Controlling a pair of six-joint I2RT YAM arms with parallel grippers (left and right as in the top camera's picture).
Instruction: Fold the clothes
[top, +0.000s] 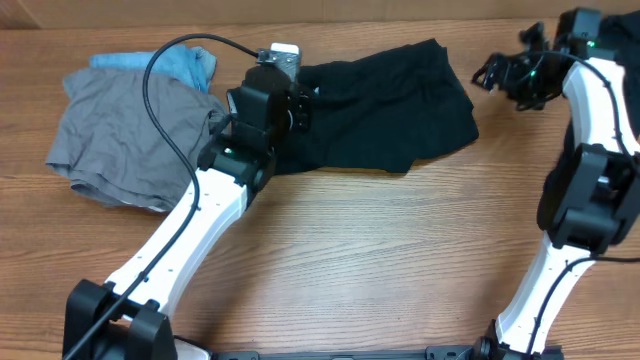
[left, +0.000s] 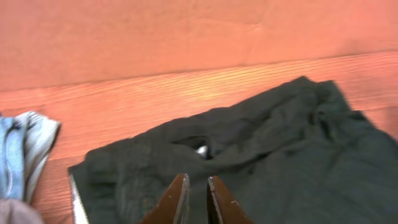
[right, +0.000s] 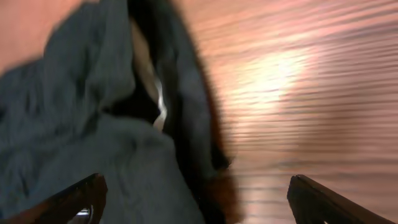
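**A:** So, where is the black garment (top: 390, 110)?

**B:** Spread on the table (top: 350, 260), near the far edge and about the middle, rumpled. In the left wrist view it covers most of the lower half, and a small white bit (left: 202, 149) shows in a fold.

**A:** And the other clothes?

**B:** The grey garment (top: 125, 135) lies in a heap at the left. The blue garment (top: 185, 65) lies behind it, touching it. The grey garment's right edge comes close to the black garment, but the left arm covers that spot, so I cannot tell whether they touch.

**A:** How is the left gripper (left: 197, 199) set?

**B:** It hangs over the left end of the black garment. Its fingers (left: 176, 199) are nearly together, with only a thin slit between them, and no cloth shows in the slit. I cannot tell whether the tips touch the cloth.

**A:** And the right gripper (top: 497, 72)?

**B:** From overhead it sits just beyond the right end of the black garment, over bare wood near the far edge. In its own view the fingers (right: 81, 196) stand wide apart and hold nothing. That view is blurred. The end of the black garment lies below and to the left, with a pale lining (right: 146, 68) showing in its opening, and bare table lies to the right.
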